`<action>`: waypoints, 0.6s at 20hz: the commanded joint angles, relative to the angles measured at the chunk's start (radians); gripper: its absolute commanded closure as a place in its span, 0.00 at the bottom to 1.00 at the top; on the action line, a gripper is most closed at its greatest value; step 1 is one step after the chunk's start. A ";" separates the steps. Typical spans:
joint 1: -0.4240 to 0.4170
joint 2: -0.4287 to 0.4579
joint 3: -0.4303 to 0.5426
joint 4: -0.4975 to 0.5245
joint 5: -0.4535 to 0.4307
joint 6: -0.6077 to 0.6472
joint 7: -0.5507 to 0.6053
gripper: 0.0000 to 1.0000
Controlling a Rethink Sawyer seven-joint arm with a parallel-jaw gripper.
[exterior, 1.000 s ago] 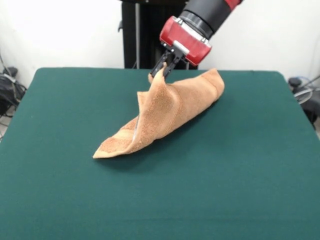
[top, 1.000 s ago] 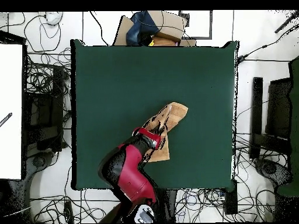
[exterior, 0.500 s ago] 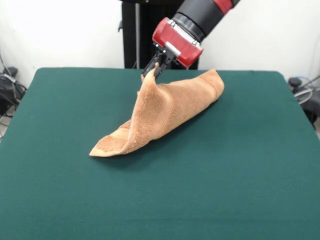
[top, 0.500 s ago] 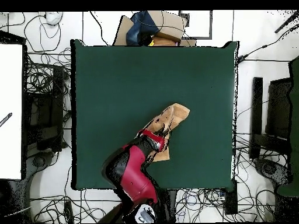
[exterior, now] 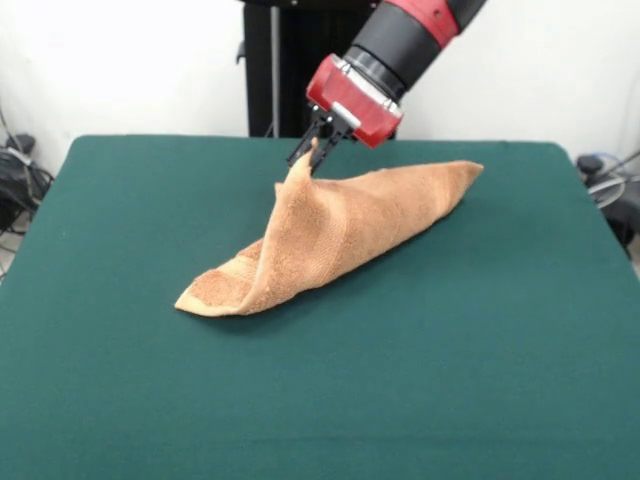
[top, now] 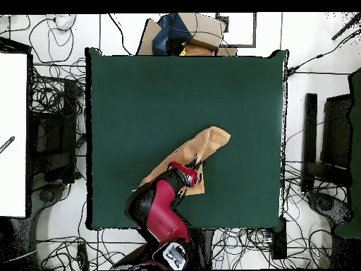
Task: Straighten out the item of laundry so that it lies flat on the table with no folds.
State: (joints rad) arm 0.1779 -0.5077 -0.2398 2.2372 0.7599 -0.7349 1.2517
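With my claw (exterior: pixel 308 155) pinched shut on one raised corner, the soft, limp towel (exterior: pixel 330 235) drapes below it onto the green table (exterior: pixel 120 400), likely best gripped at corners, where it won't bunch.

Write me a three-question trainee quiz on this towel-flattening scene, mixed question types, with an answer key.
1. True or false: the towel lies fully flat on the table.
2. Multiple choice: what is the gripper doing? A) hovering open, clear of the towel; B) shut on a raised point of the towel; C) pressing the towel flat against the table.
3. Short answer: in the front view, which parts of the towel rest on the table?

Key
1. False: it is tented up to a peak at the gripper.
2. B.
3. The lower left corner, nearer the camera, and the long end stretching to the right; the part between rises to the gripper.
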 commanded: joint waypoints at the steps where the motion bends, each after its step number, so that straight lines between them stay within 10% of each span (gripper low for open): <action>1: 0.010 0.058 0.043 -0.078 0.005 -0.033 0.312 1.00; 12: 0.033 0.024 0.062 -0.123 0.080 0.025 0.269 1.00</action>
State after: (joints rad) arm 0.1958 -0.4970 -0.2398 2.2227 0.7756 -0.7344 1.2517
